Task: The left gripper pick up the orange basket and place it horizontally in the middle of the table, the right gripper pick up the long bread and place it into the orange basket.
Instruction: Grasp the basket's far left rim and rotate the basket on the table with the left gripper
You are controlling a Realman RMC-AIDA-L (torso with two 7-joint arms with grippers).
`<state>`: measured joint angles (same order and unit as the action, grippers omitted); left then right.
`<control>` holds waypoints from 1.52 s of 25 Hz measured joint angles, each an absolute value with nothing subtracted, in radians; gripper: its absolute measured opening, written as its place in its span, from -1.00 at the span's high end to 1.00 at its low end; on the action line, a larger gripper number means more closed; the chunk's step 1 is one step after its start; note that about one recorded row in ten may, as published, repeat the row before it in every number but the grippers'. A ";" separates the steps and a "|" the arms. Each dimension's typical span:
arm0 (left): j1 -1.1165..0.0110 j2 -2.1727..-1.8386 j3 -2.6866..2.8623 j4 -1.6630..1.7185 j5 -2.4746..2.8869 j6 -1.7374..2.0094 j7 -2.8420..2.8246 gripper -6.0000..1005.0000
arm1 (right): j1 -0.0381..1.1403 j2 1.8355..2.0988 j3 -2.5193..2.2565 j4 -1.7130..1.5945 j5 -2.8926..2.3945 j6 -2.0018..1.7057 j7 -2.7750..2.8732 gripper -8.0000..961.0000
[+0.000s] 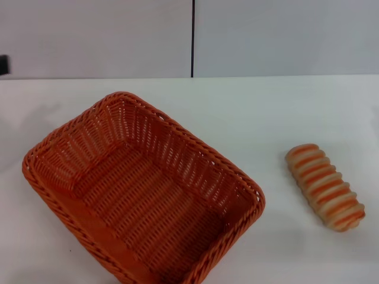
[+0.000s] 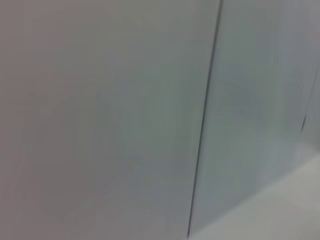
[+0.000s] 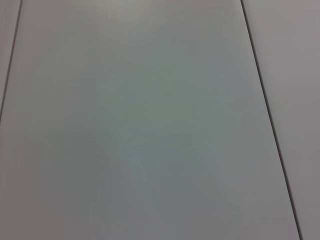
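Note:
The orange basket (image 1: 142, 189) sits on the left half of the white table (image 1: 249, 112) in the head view, turned diagonally, with nothing inside it. Its near corner runs off the bottom of the picture. The long bread (image 1: 325, 186), striped orange-brown and cream, lies on the table to the right of the basket, well apart from it. Neither gripper shows in any view. The right wrist view holds only grey wall panels; the left also shows some white tabletop.
A grey panelled wall with a dark vertical seam (image 1: 192, 38) stands behind the table's far edge. A small dark object (image 1: 4, 64) shows at the far left edge. White tabletop lies between the basket and the bread.

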<state>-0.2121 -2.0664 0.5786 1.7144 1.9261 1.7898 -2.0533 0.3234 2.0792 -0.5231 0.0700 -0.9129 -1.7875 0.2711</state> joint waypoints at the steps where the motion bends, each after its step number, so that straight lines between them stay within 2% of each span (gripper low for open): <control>1: -0.222 -2.065 0.619 1.749 1.967 1.775 -2.082 -0.62 | 0.325 2.079 -0.523 0.068 -0.914 -1.788 0.271 -0.33; 8: -0.359 -2.068 0.891 1.850 2.349 1.747 -2.256 -0.62 | 0.324 2.079 -0.523 0.058 -0.913 -1.788 0.270 -0.33; 19: -0.493 -2.075 1.162 1.804 2.635 1.773 -2.426 -0.62 | 0.328 2.077 -0.522 0.057 -0.909 -1.766 0.270 -0.33; 38: -0.491 -2.078 1.414 1.612 2.756 1.530 -2.536 -0.62 | 0.333 2.079 -0.526 0.052 -0.916 -1.699 0.270 -0.32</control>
<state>-0.4914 -2.0785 1.4135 1.6123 2.7558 1.5302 -2.5357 0.3329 2.0789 -0.5263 0.0520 -0.9158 -1.6994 0.2699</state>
